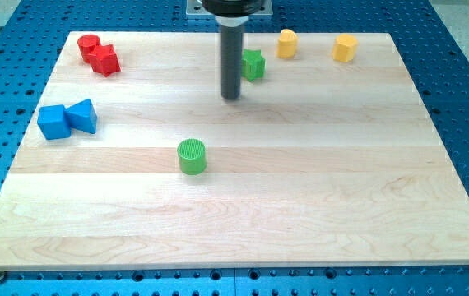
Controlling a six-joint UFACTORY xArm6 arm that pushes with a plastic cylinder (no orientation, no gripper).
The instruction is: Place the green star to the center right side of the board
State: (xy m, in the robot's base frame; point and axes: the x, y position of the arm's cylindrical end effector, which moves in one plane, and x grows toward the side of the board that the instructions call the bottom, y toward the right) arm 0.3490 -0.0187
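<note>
One dark rod's end, my tip [231, 97], rests just left of the green star-shaped block [253, 64] at the wooden board's [300, 205] far side; no pincer shows.

Pale wooden board [300, 205] with visible lengthwise grain and a smooth, lightly satin finish. Around it, a blue metal-looking table [465, 82] dotted with rows of small holes. The dark rod looks matt down to my tip [231, 98]. Below-left of it, a green cylinder [192, 156] shows a finely ribbed top.

My tip [231, 97] sits just left of the green star [253, 64]
</note>
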